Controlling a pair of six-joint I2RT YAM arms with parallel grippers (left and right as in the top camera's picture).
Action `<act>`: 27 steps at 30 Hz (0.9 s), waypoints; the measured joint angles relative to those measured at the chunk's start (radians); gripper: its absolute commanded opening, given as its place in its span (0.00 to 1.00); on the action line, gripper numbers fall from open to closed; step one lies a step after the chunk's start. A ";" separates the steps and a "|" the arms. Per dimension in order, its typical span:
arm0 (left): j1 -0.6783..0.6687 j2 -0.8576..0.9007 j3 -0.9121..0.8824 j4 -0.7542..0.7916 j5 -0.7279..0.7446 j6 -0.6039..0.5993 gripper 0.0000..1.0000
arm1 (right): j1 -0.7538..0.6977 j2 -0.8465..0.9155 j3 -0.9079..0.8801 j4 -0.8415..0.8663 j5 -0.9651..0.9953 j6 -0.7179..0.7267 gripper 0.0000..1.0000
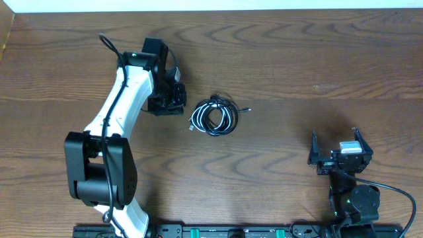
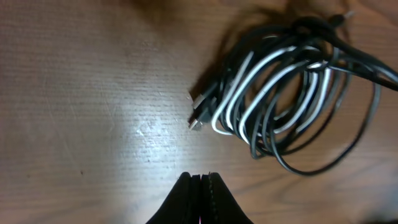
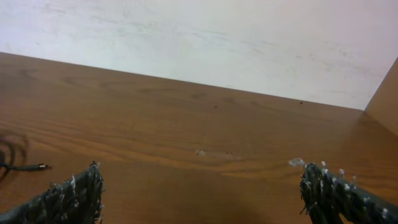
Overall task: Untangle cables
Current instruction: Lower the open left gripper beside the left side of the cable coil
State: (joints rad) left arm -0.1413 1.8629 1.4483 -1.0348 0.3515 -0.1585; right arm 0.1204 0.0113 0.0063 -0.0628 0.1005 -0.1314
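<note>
The cables [image 1: 213,118] lie in one coiled bundle at the table's middle, black and white loops wound together. In the left wrist view the white cable [image 2: 326,93] threads through the loops of the black cable [image 2: 308,172], and a small plug [image 2: 198,118] sticks out on the bundle's left. My left gripper [image 1: 173,99] is just left of the bundle, shut with nothing between its fingers [image 2: 199,177], a short way from the plug. My right gripper [image 1: 335,140] stands open and empty [image 3: 205,186] at the front right, far from the cables.
A black plug end [image 1: 246,110] trails off the bundle's right side and shows at the left edge of the right wrist view as a plug tip [image 3: 28,167]. A pale wall [image 3: 205,37] borders the far table edge.
</note>
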 measured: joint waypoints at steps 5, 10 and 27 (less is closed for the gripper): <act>0.000 0.000 -0.063 0.115 -0.011 0.000 0.10 | 0.000 0.000 0.000 0.000 0.000 0.000 0.99; 0.000 0.000 -0.130 0.186 -0.008 -0.007 0.24 | 0.000 0.000 0.000 0.000 0.000 0.000 0.99; -0.136 0.000 -0.167 0.296 -0.011 0.047 0.54 | 0.000 0.000 0.000 0.000 0.000 0.000 0.99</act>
State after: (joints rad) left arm -0.2775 1.8629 1.2812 -0.7383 0.3408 -0.1116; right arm 0.1204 0.0113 0.0063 -0.0628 0.1005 -0.1314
